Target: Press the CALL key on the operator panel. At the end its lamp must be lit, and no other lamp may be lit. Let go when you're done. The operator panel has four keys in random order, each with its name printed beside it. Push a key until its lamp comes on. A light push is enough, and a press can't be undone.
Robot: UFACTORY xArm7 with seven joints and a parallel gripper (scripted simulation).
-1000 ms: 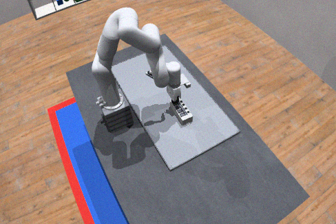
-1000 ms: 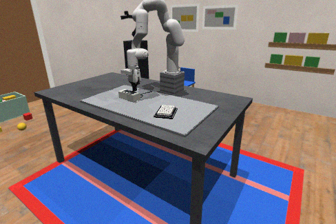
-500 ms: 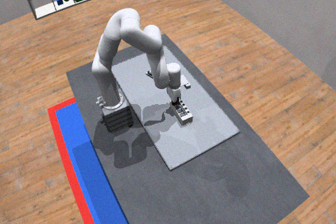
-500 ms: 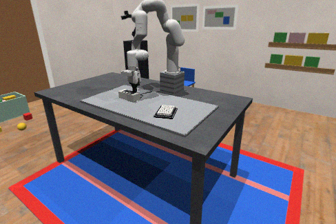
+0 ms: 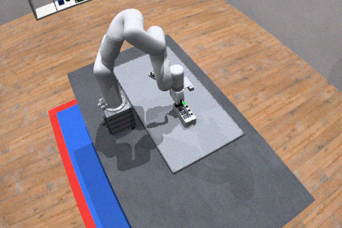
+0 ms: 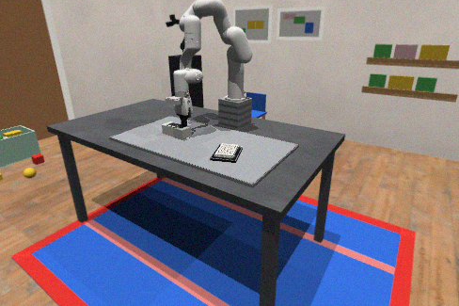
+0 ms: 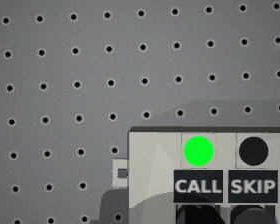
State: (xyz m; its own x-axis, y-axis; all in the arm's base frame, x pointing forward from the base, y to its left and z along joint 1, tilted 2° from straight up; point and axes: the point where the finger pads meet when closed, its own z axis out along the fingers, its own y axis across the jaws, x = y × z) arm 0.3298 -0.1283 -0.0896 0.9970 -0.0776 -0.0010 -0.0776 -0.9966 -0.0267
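On the left half of the dark bench [image 6: 94, 127], a pale grey mat [image 6: 263, 159] carries the panel [image 6: 175, 130], a small light box whose long axis runs across in front of the arm's base along the mat. The tool [image 6: 182, 122] stands straight above the panel's near end, fingers pinched fully together with nothing between them, tip down on the CALL key.

In the wrist view, reading left to right: perforated mat, then the panel's left edge, then the green lamp [image 7: 198, 151] glowing above the CALL label [image 7: 198, 186], then a dark lamp [image 7: 253, 151] above the SKIP label [image 7: 253, 186]. The further keys are cut off at the right edge, so their lamps cannot be checked here; the top view shows only one green spot [image 5: 184, 103].

The press looks done. The key lies directly beneath the tool, the other keys to the right along the panel's length, so the way out is straight up, without any sideways drift toward SKIP.

Farther right on the mat, well apart, lies a small dark-rimmed pad [image 6: 227, 152].
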